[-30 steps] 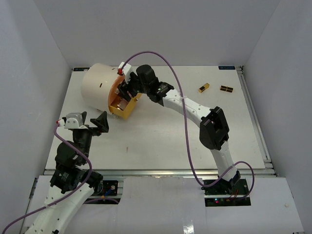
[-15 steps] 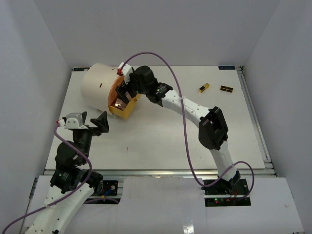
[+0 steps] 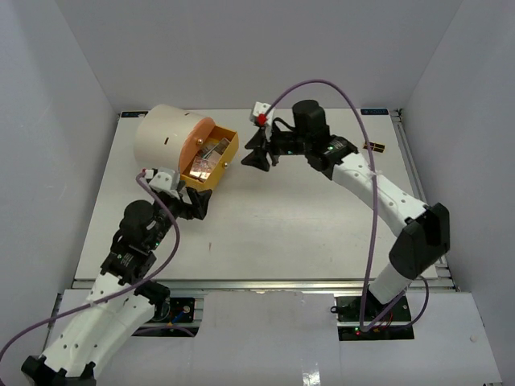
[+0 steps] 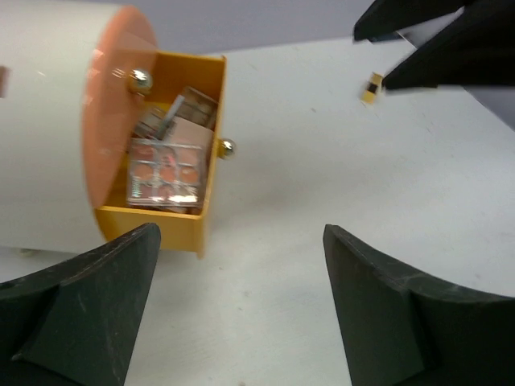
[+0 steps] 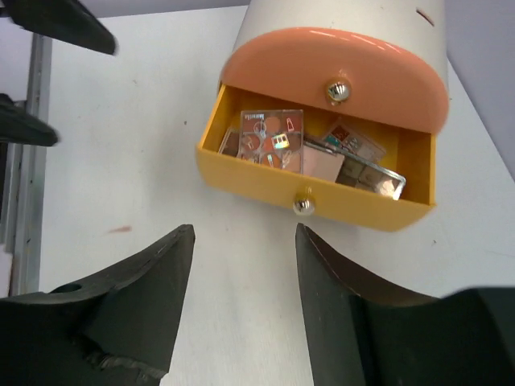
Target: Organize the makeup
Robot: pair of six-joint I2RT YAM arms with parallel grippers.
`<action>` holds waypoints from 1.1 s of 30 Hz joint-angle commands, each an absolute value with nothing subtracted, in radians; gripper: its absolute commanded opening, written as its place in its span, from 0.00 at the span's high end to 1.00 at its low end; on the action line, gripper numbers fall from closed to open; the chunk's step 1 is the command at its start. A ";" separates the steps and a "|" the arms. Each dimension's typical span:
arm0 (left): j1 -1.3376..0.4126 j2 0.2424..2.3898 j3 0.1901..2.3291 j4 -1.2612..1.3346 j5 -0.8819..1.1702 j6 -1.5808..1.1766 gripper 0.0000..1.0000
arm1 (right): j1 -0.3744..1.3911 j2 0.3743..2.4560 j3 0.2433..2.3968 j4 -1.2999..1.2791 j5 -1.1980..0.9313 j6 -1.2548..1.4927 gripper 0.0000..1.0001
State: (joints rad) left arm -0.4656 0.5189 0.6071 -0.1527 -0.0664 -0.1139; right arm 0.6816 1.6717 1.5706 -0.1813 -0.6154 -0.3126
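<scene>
The makeup in view is mostly flat eyeshadow palettes (image 5: 272,141) lying in the open orange drawer (image 5: 241,181) of the cream cylinder (image 3: 165,141). The left wrist view shows the same palettes (image 4: 164,170) in the drawer (image 4: 149,221). A gold-black lipstick tube (image 4: 371,87) lies far off on the table. One small dark palette (image 3: 374,147) sits at the back right, partly behind the right arm. My right gripper (image 3: 251,151) (image 5: 245,233) hangs open and empty just right of the drawer front. My left gripper (image 3: 191,205) (image 4: 241,233) is open and empty in front of the drawer.
The cylinder lies on its side at the table's back left with a round orange front (image 5: 334,68) and brass knobs (image 5: 303,206). White walls close in the table on three sides. The right arm's purple cable (image 3: 322,84) arcs above the table.
My right gripper has pulled back out of the drawer to the right, empty. My left arm has swung forward to the drawer's near side. The drawer stands as far out as before.
</scene>
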 commanded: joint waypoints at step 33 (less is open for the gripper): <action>-0.654 1.846 1.483 -0.561 -0.504 0.048 0.67 | 0.181 1.152 0.825 0.098 -1.093 -0.311 0.75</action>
State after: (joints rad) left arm -0.6625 1.8312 1.4590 -0.5540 -0.3342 -0.0116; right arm 0.1833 1.1418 0.8345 0.0563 -1.0821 -0.3168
